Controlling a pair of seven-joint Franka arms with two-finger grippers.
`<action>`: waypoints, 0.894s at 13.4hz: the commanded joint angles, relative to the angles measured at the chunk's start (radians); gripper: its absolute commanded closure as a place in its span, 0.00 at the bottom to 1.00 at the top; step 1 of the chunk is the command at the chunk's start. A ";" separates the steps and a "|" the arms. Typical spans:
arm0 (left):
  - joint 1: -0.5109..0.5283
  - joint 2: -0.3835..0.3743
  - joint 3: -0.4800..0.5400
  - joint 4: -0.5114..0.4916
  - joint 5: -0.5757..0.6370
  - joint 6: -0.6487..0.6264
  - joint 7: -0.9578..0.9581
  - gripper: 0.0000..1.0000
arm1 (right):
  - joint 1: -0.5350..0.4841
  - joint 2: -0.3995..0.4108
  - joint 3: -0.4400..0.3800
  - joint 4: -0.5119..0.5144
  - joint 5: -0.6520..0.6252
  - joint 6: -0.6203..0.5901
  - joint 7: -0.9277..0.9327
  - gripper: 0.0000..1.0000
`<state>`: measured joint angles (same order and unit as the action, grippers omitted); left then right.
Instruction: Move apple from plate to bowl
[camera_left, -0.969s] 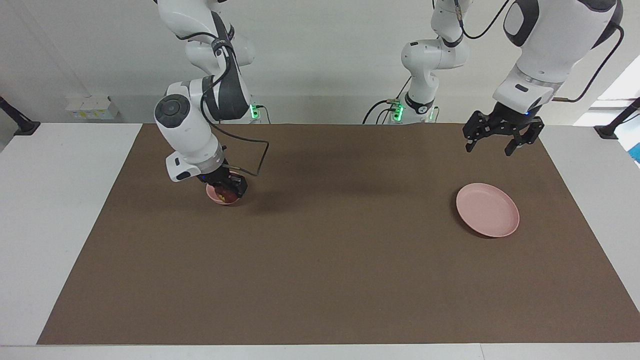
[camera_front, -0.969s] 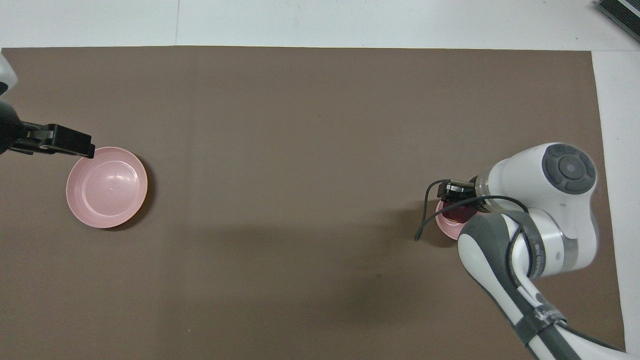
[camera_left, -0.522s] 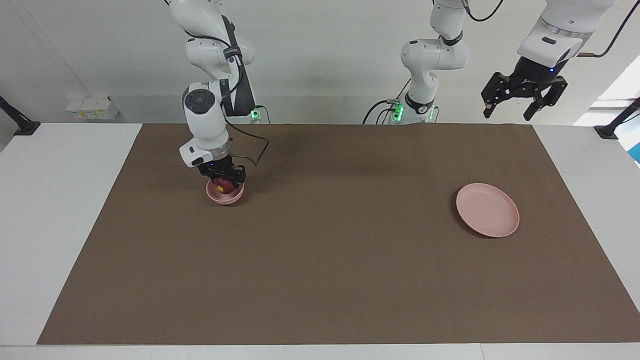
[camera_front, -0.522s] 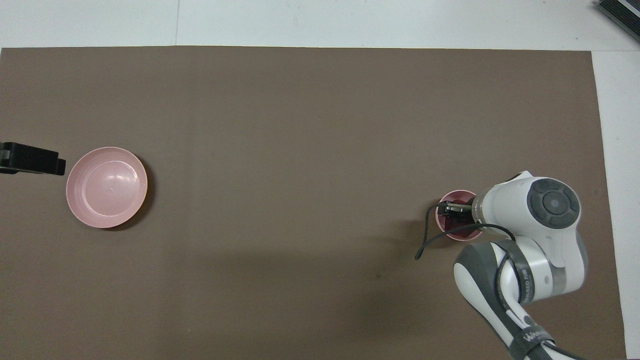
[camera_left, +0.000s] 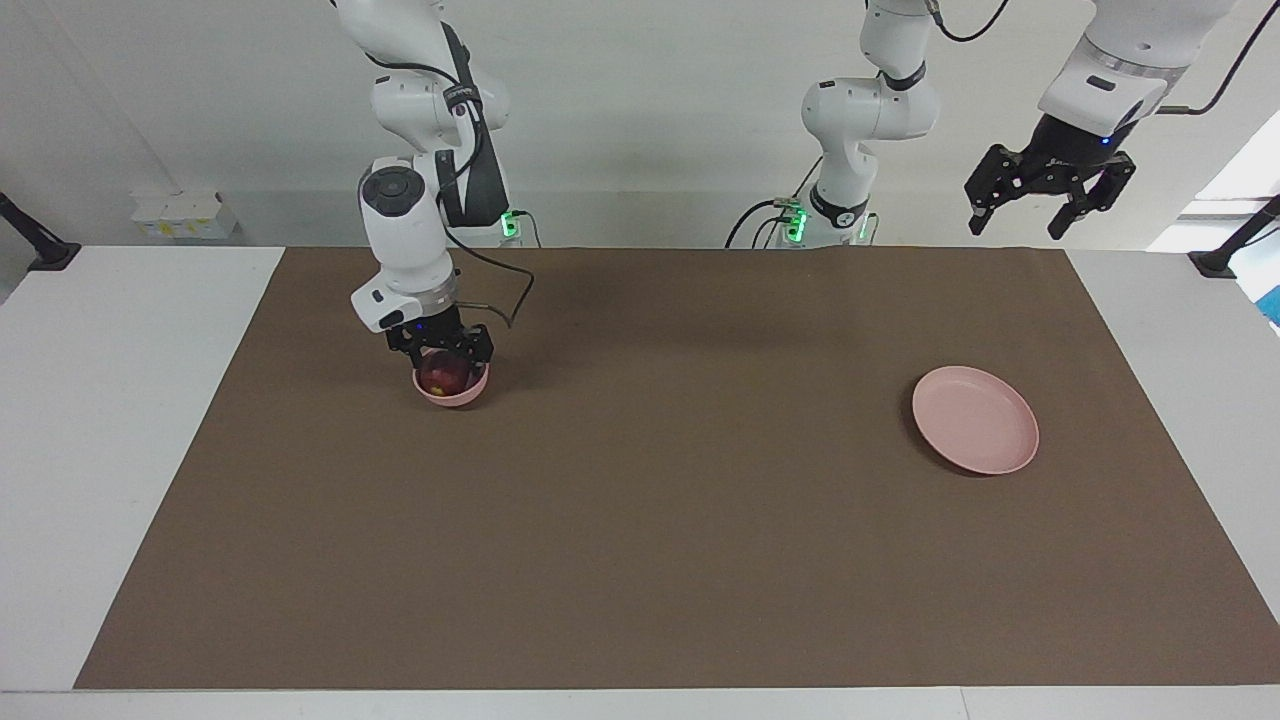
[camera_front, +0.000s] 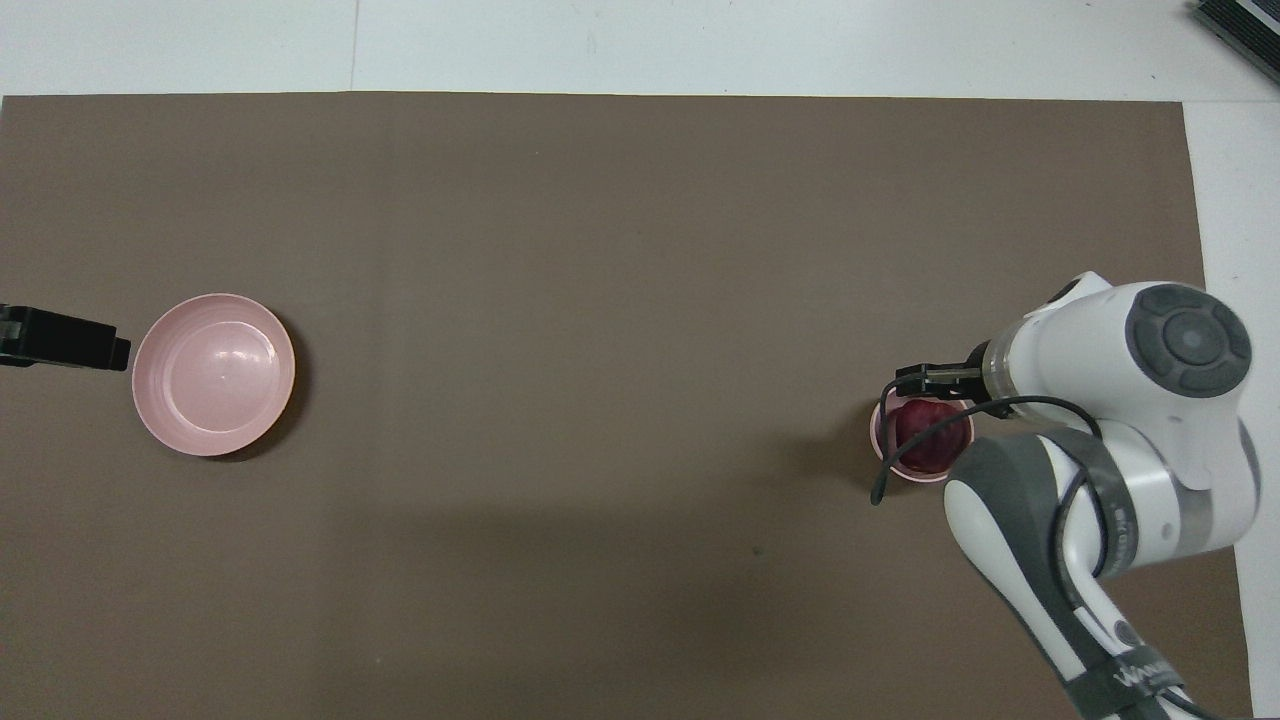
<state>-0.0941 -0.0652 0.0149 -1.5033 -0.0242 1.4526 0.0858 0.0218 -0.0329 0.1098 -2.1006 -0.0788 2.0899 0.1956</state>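
The dark red apple (camera_left: 445, 375) lies in the small pink bowl (camera_left: 470, 397) toward the right arm's end of the table. My right gripper (camera_left: 441, 352) hangs open just above the apple, its fingers apart at either side of the apple's top. In the overhead view the apple (camera_front: 925, 450) shows in the bowl (camera_front: 880, 450) under the right gripper (camera_front: 932, 384). The flat pink plate (camera_left: 975, 420) lies bare toward the left arm's end; it also shows in the overhead view (camera_front: 213, 373). My left gripper (camera_left: 1045, 210) is open and empty, raised high near the plate's end of the table; it also shows in the overhead view (camera_front: 65, 340).
A brown mat (camera_left: 680, 520) covers the table between white side surfaces. A black cable (camera_front: 880, 470) loops from the right wrist beside the bowl.
The right gripper has let go of the apple and risen a little above the bowl, its wrist turning. The left gripper was already high near the plate's end and has risen only a little.
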 joint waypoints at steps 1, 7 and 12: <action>0.010 -0.035 0.010 -0.035 0.003 -0.040 0.042 0.00 | -0.028 0.007 0.007 0.160 -0.004 -0.153 -0.096 0.00; 0.008 -0.033 0.011 -0.025 0.003 -0.041 0.035 0.00 | -0.074 0.008 0.007 0.444 0.004 -0.421 -0.203 0.00; 0.010 -0.033 0.011 -0.025 0.003 -0.041 0.035 0.00 | -0.115 0.116 0.004 0.675 0.068 -0.642 -0.197 0.00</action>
<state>-0.0856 -0.0762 0.0236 -1.5082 -0.0242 1.4138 0.1101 -0.0673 0.0067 0.1060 -1.5407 -0.0420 1.5043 0.0247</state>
